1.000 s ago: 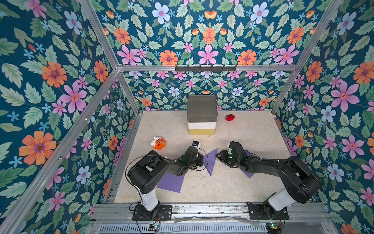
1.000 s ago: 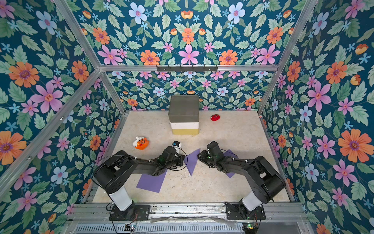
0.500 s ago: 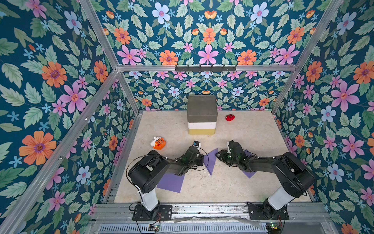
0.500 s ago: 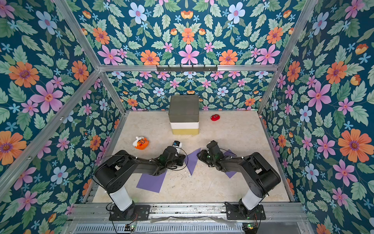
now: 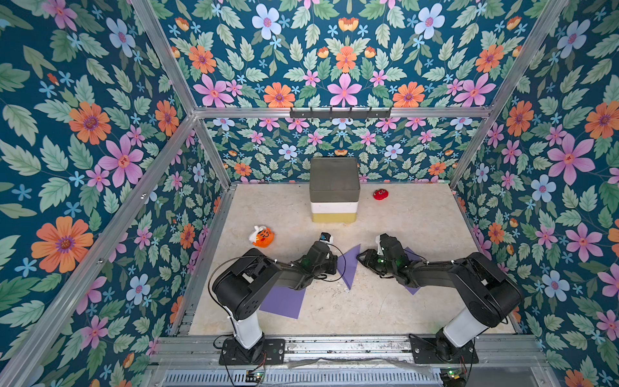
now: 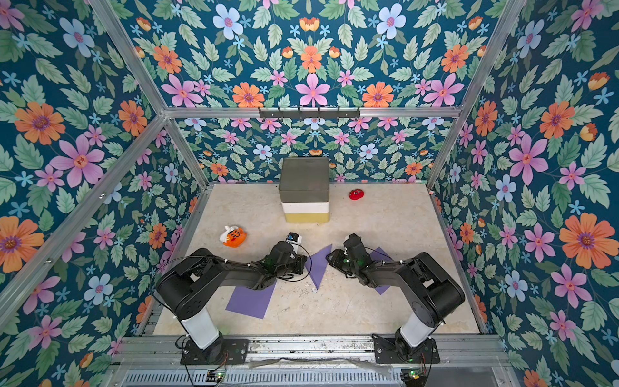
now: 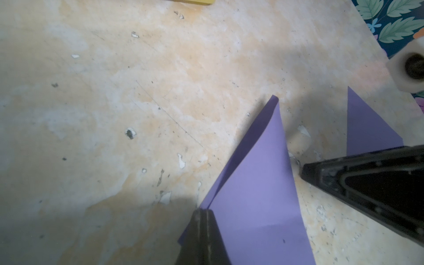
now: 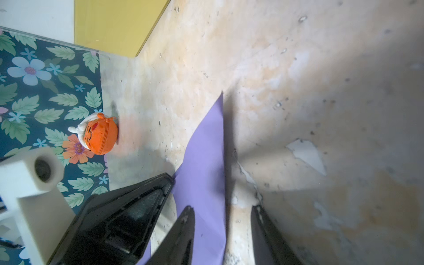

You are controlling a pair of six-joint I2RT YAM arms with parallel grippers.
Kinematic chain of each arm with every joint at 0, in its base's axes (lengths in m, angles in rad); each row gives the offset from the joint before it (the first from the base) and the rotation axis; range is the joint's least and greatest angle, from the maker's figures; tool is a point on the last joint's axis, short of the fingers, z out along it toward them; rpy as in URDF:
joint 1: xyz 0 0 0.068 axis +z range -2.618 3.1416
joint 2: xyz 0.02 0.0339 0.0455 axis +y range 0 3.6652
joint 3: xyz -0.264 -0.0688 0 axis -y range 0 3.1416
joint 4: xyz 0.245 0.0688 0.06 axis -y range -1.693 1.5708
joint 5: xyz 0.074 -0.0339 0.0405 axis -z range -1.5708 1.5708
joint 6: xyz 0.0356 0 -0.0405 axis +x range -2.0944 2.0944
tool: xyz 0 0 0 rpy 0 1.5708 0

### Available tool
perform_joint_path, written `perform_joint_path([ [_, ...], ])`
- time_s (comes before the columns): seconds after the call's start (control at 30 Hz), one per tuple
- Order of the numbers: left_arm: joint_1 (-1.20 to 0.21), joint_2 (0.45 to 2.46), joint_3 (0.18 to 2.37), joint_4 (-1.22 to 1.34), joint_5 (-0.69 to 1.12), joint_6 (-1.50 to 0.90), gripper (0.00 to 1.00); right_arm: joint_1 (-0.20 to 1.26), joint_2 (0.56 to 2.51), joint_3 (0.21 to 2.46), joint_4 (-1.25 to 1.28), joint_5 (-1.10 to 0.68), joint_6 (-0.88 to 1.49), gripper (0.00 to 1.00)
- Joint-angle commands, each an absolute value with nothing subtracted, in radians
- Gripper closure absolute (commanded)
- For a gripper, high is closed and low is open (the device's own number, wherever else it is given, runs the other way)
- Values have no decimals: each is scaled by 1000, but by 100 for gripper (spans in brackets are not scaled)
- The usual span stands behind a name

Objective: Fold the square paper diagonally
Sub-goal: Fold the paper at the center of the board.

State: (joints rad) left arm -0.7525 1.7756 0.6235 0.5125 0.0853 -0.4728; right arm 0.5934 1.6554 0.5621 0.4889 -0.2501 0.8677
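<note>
Two purple layers show only in the left wrist view. There the folded paper (image 7: 259, 195) gapes at its far tip, while the left jaws, pressed together, pinch its near edge at lower middle. Both top views give the paper (image 5: 348, 268) (image 6: 320, 266) only as a narrow purple shape at frame centre on the worktop (image 5: 335, 315), between the wrists. The right wrist view alone shows the right jaws spread, with one finger (image 8: 183, 231) over the paper and the other over bare worktop. Compared with a second ago, the paper and the left arm (image 5: 248, 288) are unmoved. The right arm (image 5: 469, 281) has its elbow slightly nearer frame centre.
</note>
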Motion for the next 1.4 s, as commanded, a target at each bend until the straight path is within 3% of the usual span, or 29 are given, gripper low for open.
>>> perform_joint_path([
  [0.0, -753, 1795, 605, 169, 86, -467, 100, 594, 1698, 563, 524, -254, 871, 57],
  [0.9, -761, 1769, 591, 180, 84, -464, 100, 594, 1773, 527, 823, -338, 909, 68],
  [1.27, -761, 1715, 565, 216, 88, -463, 100, 594, 1778, 501, 891, -328, 938, 96],
  [1.37, -761, 1678, 556, 236, 97, -469, 90, 598, 1766, 490, 895, -312, 952, 100],
])
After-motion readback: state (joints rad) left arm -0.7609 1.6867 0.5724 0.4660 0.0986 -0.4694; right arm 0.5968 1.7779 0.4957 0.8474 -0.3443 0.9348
